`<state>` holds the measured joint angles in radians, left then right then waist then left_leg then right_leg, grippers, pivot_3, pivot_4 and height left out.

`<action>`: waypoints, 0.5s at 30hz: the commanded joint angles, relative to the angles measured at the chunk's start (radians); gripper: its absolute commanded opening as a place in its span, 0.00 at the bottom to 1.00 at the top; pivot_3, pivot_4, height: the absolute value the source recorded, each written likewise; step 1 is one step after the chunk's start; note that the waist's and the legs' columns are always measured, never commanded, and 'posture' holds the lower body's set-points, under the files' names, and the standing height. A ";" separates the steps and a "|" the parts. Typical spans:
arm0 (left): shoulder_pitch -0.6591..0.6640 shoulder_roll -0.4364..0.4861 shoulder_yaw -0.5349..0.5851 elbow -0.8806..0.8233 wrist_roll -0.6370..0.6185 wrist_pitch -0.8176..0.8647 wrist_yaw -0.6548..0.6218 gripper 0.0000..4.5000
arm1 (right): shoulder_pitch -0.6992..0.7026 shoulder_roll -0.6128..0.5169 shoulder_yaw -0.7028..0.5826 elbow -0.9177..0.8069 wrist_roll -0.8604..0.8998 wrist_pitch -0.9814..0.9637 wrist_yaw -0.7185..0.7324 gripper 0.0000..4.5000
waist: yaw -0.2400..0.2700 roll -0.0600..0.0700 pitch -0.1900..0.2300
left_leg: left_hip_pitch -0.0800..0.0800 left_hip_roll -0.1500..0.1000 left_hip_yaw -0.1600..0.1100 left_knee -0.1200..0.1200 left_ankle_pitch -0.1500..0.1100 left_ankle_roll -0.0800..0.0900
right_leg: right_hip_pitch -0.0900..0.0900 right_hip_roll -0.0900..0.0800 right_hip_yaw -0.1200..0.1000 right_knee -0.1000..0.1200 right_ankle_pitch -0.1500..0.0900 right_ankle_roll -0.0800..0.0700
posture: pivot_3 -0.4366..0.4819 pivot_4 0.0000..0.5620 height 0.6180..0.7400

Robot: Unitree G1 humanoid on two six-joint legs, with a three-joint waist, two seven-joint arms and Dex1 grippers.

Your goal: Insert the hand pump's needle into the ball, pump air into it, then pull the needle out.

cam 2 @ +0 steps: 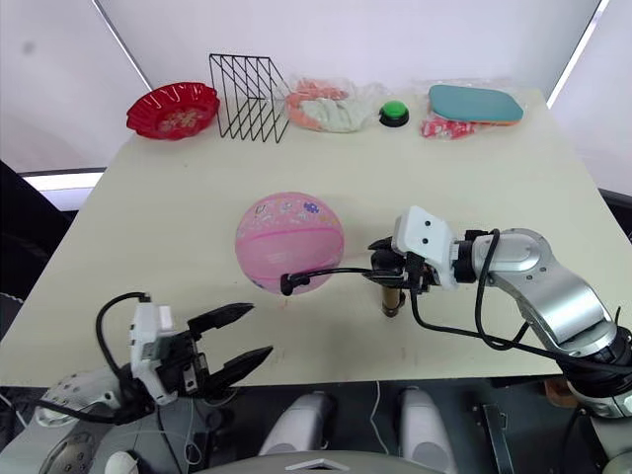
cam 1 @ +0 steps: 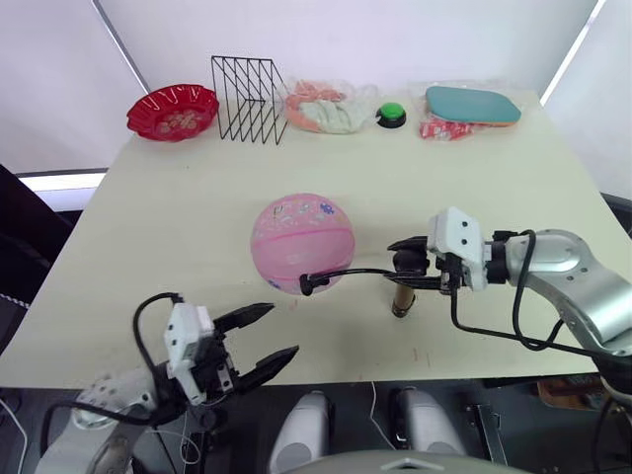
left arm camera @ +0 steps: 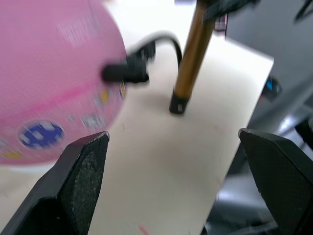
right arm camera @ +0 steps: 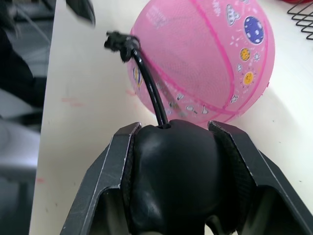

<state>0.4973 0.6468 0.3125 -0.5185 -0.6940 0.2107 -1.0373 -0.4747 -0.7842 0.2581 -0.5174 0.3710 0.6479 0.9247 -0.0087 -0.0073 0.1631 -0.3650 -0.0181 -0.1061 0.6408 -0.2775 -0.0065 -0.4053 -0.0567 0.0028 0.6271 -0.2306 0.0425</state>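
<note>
The round pink ball (cam 1: 301, 244) rests mid-table. To its right the hand pump (cam 1: 402, 296) hangs over the table, a gold cylinder. My right gripper (cam 1: 415, 263) is shut on its black top end (right arm camera: 181, 166). The thin black hose (cam 1: 351, 274) runs from that end to the ball's near side, where its black tip (left arm camera: 124, 73) touches the rubber. The needle is hidden at that tip. My left gripper (cam 1: 282, 331) hovers open and empty near the table's front edge, left of and nearer than the ball.
Along the far edge stand a red scalloped bowl (cam 1: 173, 111), a black wire rack (cam 1: 247, 99), a plastic bag (cam 1: 321, 109), a green button (cam 1: 392, 116) and a teal lid on packets (cam 1: 472, 106). The table's front edge (cam 1: 346, 373) lies close to both grippers.
</note>
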 commanded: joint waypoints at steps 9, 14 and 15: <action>-0.023 0.067 0.163 0.076 -0.107 0.015 -0.133 1.00 | -0.263 -0.119 0.158 -0.067 -0.151 0.094 0.099 0.37 | -0.004 0.001 0.006 | -0.005 0.001 0.000 0.006 0.000 0.000 | -0.003 0.001 -0.001 0.001 0.001 0.001 | 0.48 0.27 1.00; -0.049 0.061 0.168 0.057 -0.107 0.033 -0.101 1.00 | -0.327 -0.119 0.238 -0.021 -0.301 -0.103 0.150 0.37 | -0.006 0.001 0.006 | -0.014 0.001 0.000 0.007 0.000 -0.001 | -0.012 0.002 -0.001 0.001 0.006 0.000 | 0.48 0.27 1.00; -0.050 0.060 0.168 0.053 -0.106 0.035 -0.099 1.00 | -0.323 -0.111 0.250 -0.011 -0.327 -0.126 0.148 0.37 | -0.006 0.001 0.006 | -0.015 0.001 0.000 0.008 0.002 -0.003 | -0.012 0.002 -0.001 0.001 0.006 0.000 | 0.48 0.27 1.00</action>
<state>0.4444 0.7087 0.4508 -0.4360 -0.7816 0.2448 -1.1406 -0.7848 -0.8978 0.5105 -0.5246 0.0869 0.5770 1.0675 -0.0149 -0.0060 0.1693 -0.3800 -0.0170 -0.1055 0.6484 -0.2750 -0.0110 -0.4174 -0.0551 0.0022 0.6279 -0.2241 0.0422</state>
